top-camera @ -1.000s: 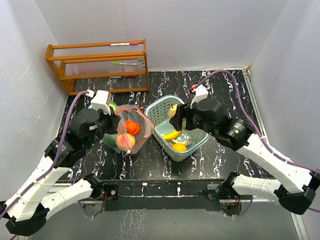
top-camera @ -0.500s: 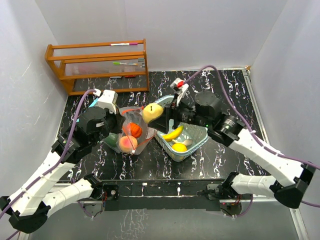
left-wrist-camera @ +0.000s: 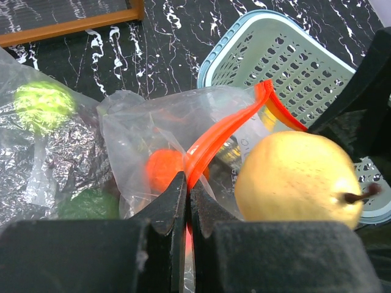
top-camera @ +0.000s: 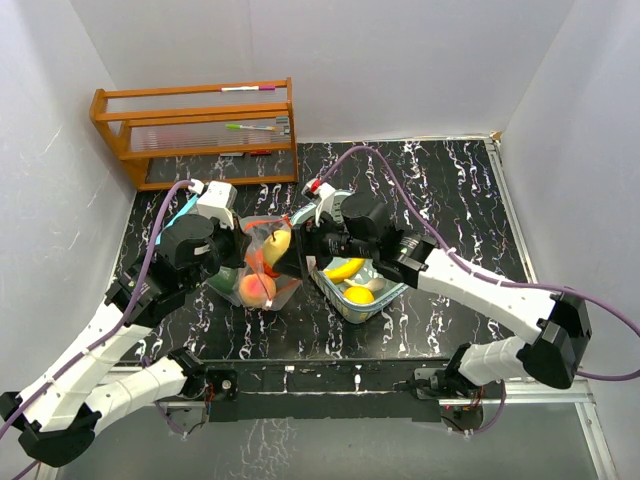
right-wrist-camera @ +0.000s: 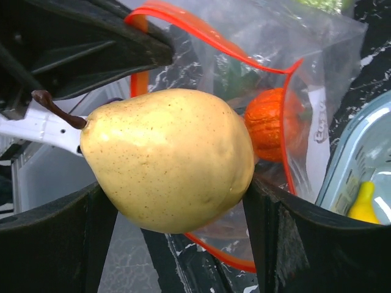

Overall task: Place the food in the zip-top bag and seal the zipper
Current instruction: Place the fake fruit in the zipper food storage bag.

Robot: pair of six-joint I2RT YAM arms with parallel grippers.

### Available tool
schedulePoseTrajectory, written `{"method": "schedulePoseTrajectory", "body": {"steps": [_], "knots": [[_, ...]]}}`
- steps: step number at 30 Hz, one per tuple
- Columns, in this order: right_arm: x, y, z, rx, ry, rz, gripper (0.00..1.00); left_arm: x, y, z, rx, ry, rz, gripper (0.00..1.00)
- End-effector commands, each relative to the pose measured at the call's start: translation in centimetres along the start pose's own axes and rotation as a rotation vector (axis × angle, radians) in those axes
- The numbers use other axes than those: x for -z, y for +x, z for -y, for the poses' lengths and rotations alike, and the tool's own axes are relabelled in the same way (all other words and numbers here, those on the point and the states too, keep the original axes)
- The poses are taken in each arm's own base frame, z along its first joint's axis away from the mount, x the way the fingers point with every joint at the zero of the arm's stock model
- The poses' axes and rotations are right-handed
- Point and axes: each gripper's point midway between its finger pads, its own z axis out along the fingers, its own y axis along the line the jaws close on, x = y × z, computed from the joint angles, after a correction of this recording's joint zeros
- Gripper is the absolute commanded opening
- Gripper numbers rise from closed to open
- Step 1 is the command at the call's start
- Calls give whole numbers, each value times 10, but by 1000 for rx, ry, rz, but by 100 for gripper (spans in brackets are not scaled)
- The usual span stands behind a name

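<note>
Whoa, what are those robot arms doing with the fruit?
They are packing toy food into a zip-top bag. The left end effector pinches the bag's orange zipper rim, holding the mouth open. The right end effector grips a yellow pear right at that opening, not yet let go. An orange pumpkin and a peach are already inside. A banana and a lemon lie in the teal basket beside the bag.

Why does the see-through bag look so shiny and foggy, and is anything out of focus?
Left wrist view: wrinkles in the clear plastic zip-top bag catch white glare, smearing the green toy seen through them. Right wrist view: the yellow speckled toy pear is crisp; glare streaks the bag. Top view: even light, nothing blurred, only soft shadows.
</note>
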Motion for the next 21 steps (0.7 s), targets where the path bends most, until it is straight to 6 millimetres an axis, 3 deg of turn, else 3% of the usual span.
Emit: {"method": "schedulePoseTrajectory", "body": {"steps": [1, 3, 7, 11, 16, 21], "knots": [[-2, -33, 4, 8, 76, 105, 87, 3, -10, 0, 9, 8, 42, 0], [-6, -32, 12, -4, 124, 96, 98, 4, -10, 0, 10, 7, 42, 0], [-6, -33, 23, -15, 194, 96, 99, 6, -10, -1, 12, 5, 46, 0], [2, -42, 11, -1, 170, 122, 98, 7, -9, -3, 7, -1, 43, 0], [37, -58, 7, 16, 251, 192, 99, 6, -10, -2, 9, 1, 43, 0], [82, -41, 40, -26, 490, 183, 99, 8, -11, -2, 7, 3, 43, 0]]}}
